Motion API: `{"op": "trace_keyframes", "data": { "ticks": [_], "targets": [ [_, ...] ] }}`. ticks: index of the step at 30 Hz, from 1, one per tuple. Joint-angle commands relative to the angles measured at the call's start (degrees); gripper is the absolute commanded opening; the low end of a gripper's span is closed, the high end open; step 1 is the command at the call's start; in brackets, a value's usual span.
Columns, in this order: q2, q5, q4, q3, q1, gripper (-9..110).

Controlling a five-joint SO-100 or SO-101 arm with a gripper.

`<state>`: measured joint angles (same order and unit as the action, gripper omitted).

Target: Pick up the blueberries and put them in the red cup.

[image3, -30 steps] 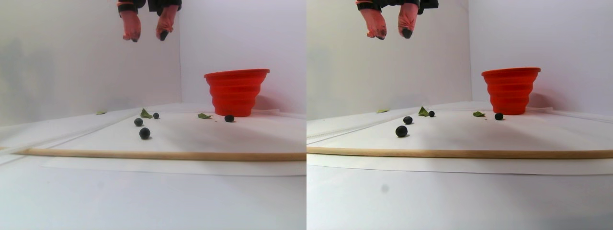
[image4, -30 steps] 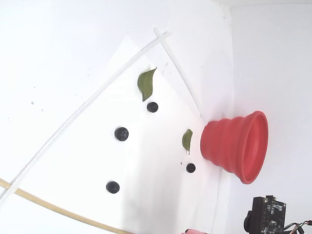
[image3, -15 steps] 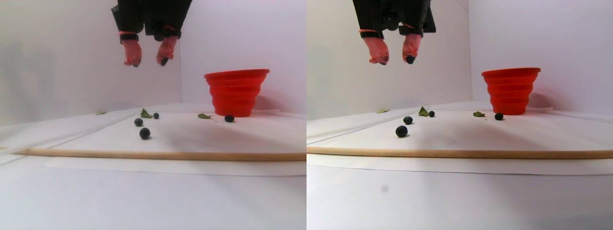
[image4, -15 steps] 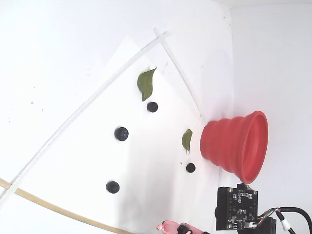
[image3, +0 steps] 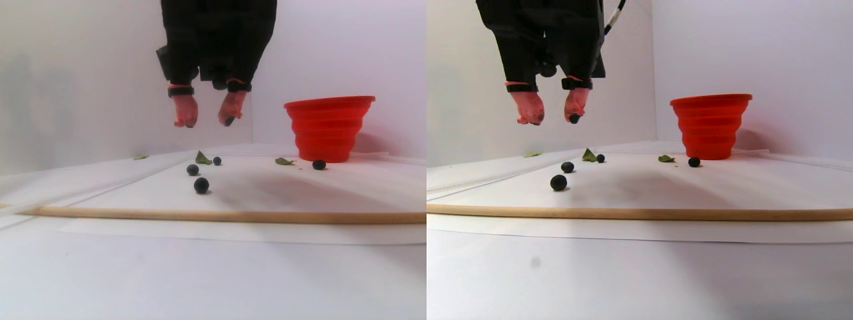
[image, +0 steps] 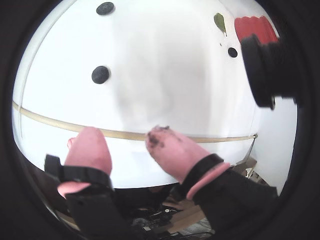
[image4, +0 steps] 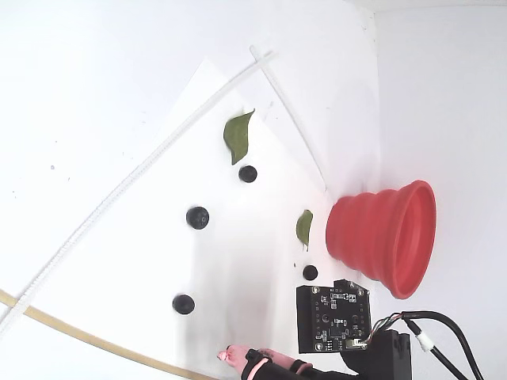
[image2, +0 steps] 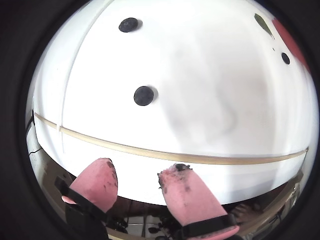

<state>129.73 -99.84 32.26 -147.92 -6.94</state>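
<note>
1. The gripper [image3: 207, 123], a black claw with 2 pink, dark-smudged rubber-covered fingers [image2: 97, 187], hangs in the air above the white paper sheet [image3: 300, 190]; its fingers are spread with a clear gap and nothing between them.
2. In the stereo pair view the bright red, ribbed, tapering cup [image3: 329, 128] stands upright on the sheet near the back wall, well to the right of the gripper.
3. The fixed view shows 4 small, round, near-black blueberries on the sheet: one [image4: 184, 304] nearest the thin wooden strip [image4: 95, 340], one [image4: 197, 218] in the middle, one [image4: 248, 173] just beside the larger green leaf [image4: 237, 135], and one [image4: 310, 272] close to the cup's base.
4. A smaller green leaf [image4: 304, 228] lies near the cup's base, between it and the middle of the sheet.
5. In a wrist view the fingertips sit over the wooden strip, with 2 of the berries [image2: 143, 95] [image2: 128, 24] lying ahead of them and a third [image2: 285, 58] far off at the upper right.
6. A black circuit board [image4: 333, 317] on the arm shows in the fixed view, just below the cup.
</note>
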Motion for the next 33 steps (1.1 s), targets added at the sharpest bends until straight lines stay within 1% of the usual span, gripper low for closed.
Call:
{"op": "trace_keyframes", "data": {
  "ticks": [1, 33],
  "targets": [
    [-0.88, -0.7, -2.11, 2.29, -0.18, 17],
    [-18.81, -5.19, -17.67, 6.24, 2.11, 19]
  ]
}}
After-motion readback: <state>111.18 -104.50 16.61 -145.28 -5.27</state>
